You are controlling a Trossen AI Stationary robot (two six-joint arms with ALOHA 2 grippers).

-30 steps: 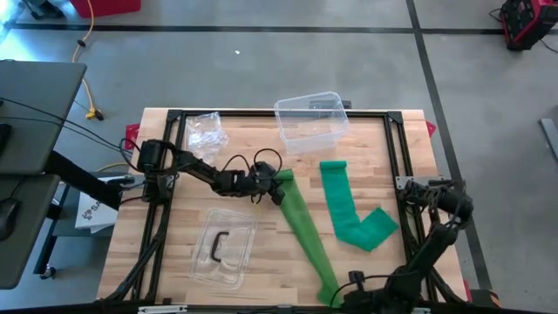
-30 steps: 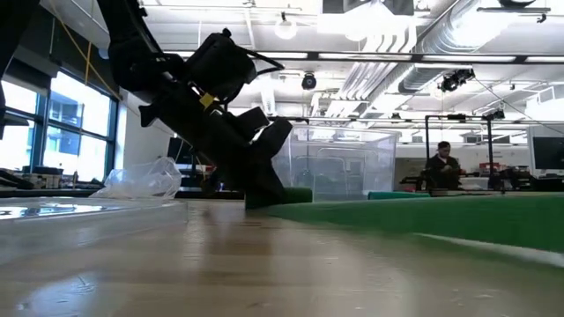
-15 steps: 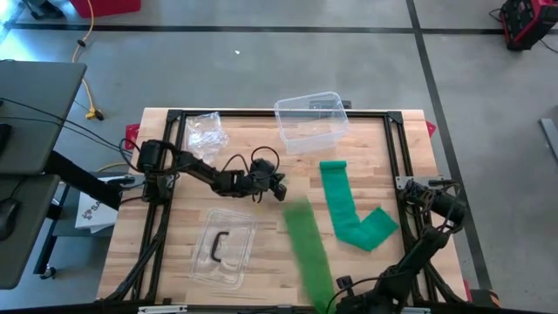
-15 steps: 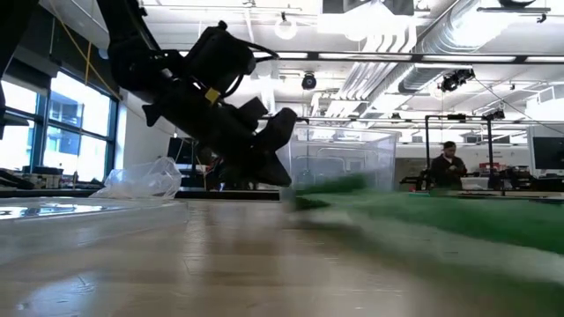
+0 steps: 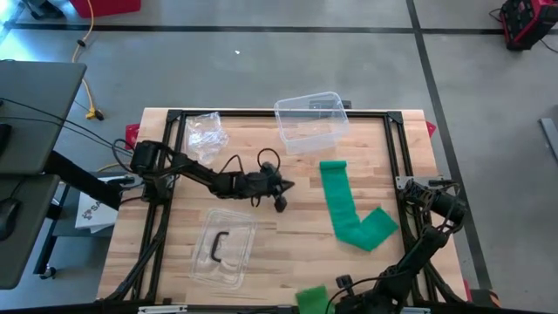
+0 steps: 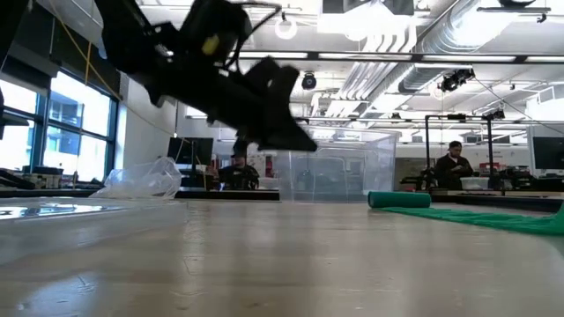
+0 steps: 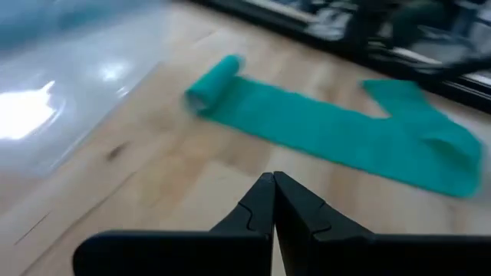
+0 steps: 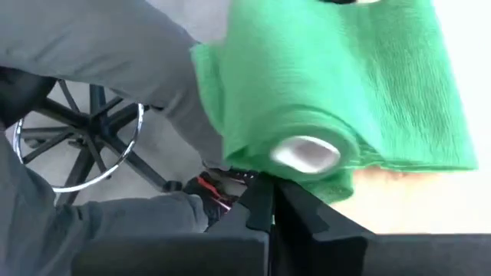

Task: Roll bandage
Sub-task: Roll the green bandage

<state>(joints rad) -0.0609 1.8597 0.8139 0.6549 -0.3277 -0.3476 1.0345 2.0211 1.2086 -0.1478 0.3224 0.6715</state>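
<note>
I see the left gripper (image 5: 282, 194) clenched on nothing, hanging above the bare wood just beside the clear lid (image 5: 223, 247), on the side toward the container (image 5: 311, 121). Its fingers (image 7: 272, 211) are pressed together. The green bandage (image 5: 348, 209) on the table lies well apart from this gripper, on the far side from the lid; one end is rolled a little and the strip bends into an L. The right gripper (image 8: 268, 201) is also clenched, at the near edge of the table, well apart from the lid. A second green bandage roll (image 8: 307, 123) sits just at its fingertips; I cannot tell for sure if it grips it. A crumpled plastic bag (image 5: 205, 129) lies beside the container.
</note>
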